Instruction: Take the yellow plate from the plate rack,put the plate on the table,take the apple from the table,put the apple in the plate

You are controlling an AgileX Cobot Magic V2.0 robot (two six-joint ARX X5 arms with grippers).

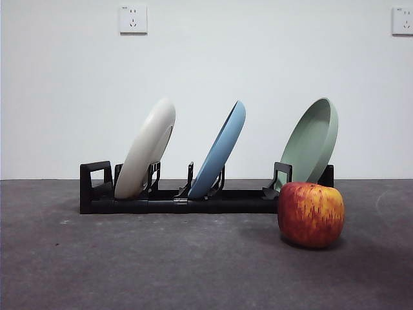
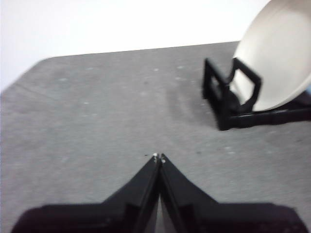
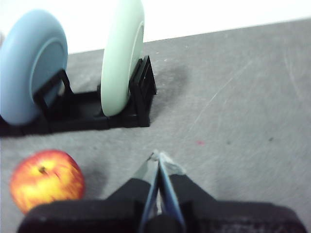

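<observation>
Two grippers waited above the table (image 1: 129, 271), neither holding anything. The left gripper (image 2: 159, 157) had its jaws pressed together tip to tip, and so did the right gripper (image 3: 158, 155), with at most a hairline gap between its tips.

From the left gripper, the yellow plate (image 2: 279, 58) lay ahead and off to one side, well apart across bare table, leaning in the end slot of the plate rack (image 2: 228, 99). Only this plate and a sliver of the blue plate showed in the left wrist view, so the left arm looked the nearer one for the first pick. In the front view the yellow plate (image 1: 147, 148) stood on edge, tilted, its face running across the long axis of the plate rack (image 1: 193, 203); a grasp would probably have to come at the upper rim and lift it out of the slot.

The right gripper hung close to the apple (image 3: 47, 180), which sat on the table in front of the rack's far end, just beside the pale green plate (image 1: 312, 142). The blue plate (image 1: 221, 150) filled the middle slot.

No brand or writing could be read anywhere; the two wall sockets (image 1: 133, 19) carried only tiny, illegible marks.
</observation>
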